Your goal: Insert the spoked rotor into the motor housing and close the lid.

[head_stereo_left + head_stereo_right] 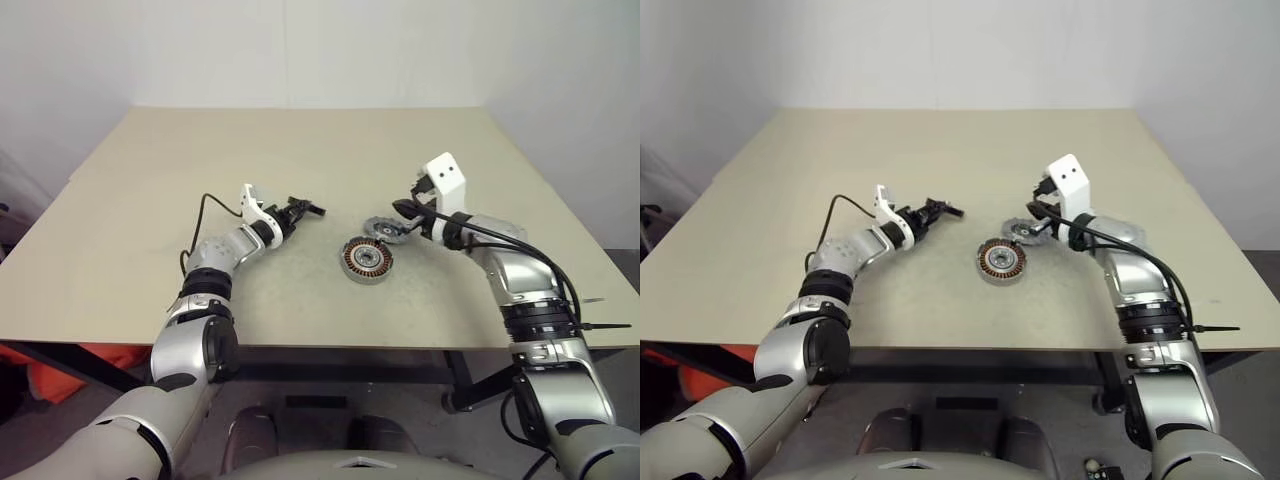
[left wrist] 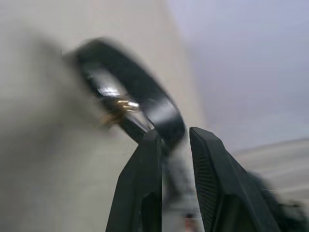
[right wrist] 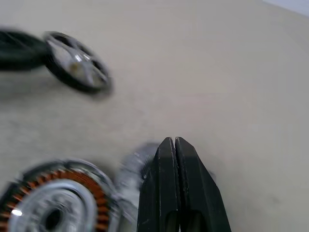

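Beige tabletop (image 1: 150,200) fills your head views: the motor housing (image 1: 366,259) lies near the middle, the lid (image 1: 385,229) just beyond it beside the right gripper (image 1: 400,208). Your left gripper (image 1: 308,209) hangs above the table, holding the spoked rotor (image 2: 130,104) by its rim, as the left wrist view shows. In your right wrist view the right fingers (image 3: 166,164) are pressed together, empty, above the lid and housing.
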Controlling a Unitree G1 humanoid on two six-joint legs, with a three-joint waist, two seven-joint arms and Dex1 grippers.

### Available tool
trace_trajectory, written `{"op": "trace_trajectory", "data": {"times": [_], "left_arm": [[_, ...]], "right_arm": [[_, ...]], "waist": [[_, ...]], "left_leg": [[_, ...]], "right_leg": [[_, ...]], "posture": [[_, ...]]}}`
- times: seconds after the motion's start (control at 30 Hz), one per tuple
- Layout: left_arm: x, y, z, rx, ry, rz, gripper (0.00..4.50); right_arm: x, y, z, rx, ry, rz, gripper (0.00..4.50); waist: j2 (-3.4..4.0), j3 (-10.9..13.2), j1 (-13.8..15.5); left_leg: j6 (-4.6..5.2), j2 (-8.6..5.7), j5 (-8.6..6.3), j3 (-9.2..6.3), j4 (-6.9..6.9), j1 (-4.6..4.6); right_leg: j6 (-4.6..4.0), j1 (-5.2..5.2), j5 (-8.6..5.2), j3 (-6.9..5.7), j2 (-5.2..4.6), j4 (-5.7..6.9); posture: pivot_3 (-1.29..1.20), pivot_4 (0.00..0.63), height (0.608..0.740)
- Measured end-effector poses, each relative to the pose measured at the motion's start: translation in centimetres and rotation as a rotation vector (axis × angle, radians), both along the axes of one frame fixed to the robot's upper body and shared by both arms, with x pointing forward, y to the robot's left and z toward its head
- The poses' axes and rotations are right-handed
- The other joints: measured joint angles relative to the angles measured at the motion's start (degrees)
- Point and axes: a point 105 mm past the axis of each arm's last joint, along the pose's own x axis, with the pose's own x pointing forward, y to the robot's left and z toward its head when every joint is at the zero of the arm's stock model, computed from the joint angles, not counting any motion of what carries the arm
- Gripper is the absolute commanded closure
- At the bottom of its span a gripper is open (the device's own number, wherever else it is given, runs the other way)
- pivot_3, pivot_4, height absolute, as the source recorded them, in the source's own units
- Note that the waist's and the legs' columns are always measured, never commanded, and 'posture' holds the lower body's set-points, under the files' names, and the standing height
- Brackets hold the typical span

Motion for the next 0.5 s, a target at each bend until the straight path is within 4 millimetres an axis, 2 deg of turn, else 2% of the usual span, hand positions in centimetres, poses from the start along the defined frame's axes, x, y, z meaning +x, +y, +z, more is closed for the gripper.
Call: {"op": "trace_trajectory", "data": {"times": [0.1, 0.2, 0.37, 0.5], "left_arm": [[-0.8, 0.3, 1.2, -0.041, -0.022, -0.021, 3.55], [-1.4, 0.8, 0.8, -0.039, 0.007, -0.013, 3.55], [-1.6, 1.2, -0.8, -0.009, 0.071, 0.025, 3.55], [-1.3, 1.2, -1.0, 0.01, 0.069, 0.059, 3.55]], "right_arm": [[-0.5, -1.5, -0.5, -0.028, 0.018, -0.011, 4.5], [-0.6, -2.1, -0.7, -0.036, 0.027, -0.021, 4.5], [-0.6, -2.0, -0.5, -0.029, 0.018, -0.021, 4.5], [-0.5, -1.4, -0.6, -0.011, 0.019, -0.006, 4.5]], "waist": [[0.0, 0.0, -0.01], [0.0, 0.01, -0.3], [-0.01, 0.01, -0.42], [-0.01, 0.01, -0.42]], "left_leg": [[0.04, 0.0, -0.03, 0.01, 0.01, -0.02], [0.04, 0.0, -0.02, 0.01, 0.04, 0.0], [0.03, 0.0, 0.0, 0.01, 0.06, 0.01], [0.05, 0.01, -0.02, 0.01, 0.05, -0.01]], "right_leg": [[0.0, 0.0, -0.01, 0.0, 0.0, -0.02], [0.01, 0.0, -0.01, -0.01, 0.01, 0.0], [0.39, 0.0, -0.22, -0.04, 0.02, 0.0], [0.07, 0.0, -0.04, -0.04, 0.02, -0.02]], "posture": [[0.0, 0.0, 0.74], [0.0, 0.0, 0.74], [0.0, 0.0, 0.74], [0.0, 0.0, 0.74]]}}
